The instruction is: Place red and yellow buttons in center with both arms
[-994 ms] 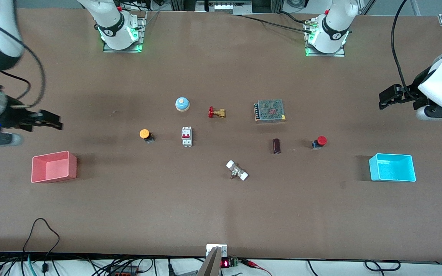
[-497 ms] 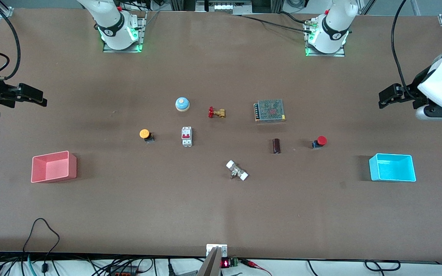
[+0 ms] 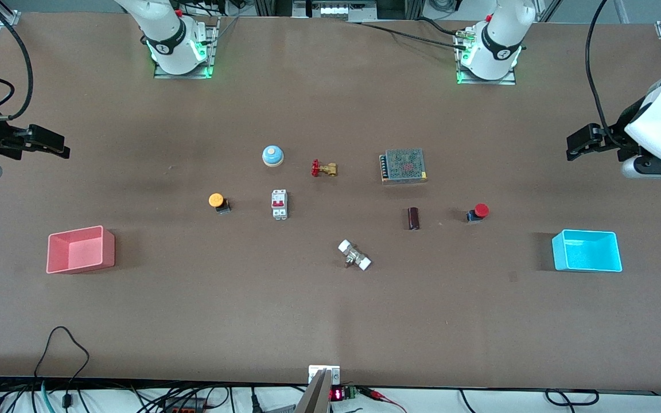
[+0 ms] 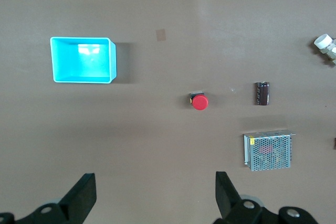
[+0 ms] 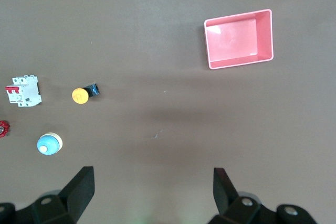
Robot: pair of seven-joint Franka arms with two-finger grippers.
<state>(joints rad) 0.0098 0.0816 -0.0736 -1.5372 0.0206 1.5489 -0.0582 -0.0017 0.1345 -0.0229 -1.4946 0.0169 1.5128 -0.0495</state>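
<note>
The yellow button [image 3: 216, 201] lies on the brown table [image 3: 330, 321] toward the right arm's end; it also shows in the right wrist view [image 5: 80, 95]. The red button [image 3: 479, 211] lies toward the left arm's end; it also shows in the left wrist view [image 4: 199, 102]. My right gripper [image 3: 49, 143] hangs high over the table's right-arm end, open and empty [image 5: 152, 187]. My left gripper [image 3: 580, 143] hangs high over the left-arm end, open and empty [image 4: 156, 192]. Neither gripper is near a button.
A pink bin [image 3: 81, 249] sits at the right arm's end, a cyan bin [image 3: 587, 250] at the left arm's. Between the buttons lie a blue dome bell [image 3: 272, 155], brass valve [image 3: 323, 168], circuit breaker [image 3: 279, 204], metal power supply [image 3: 404, 166], dark cylinder [image 3: 413, 218] and white-ended fitting [image 3: 354, 255].
My right arm swung up and back toward the table's edge a second ago and has since held still. My left gripper has barely moved. The buttons have not moved.
</note>
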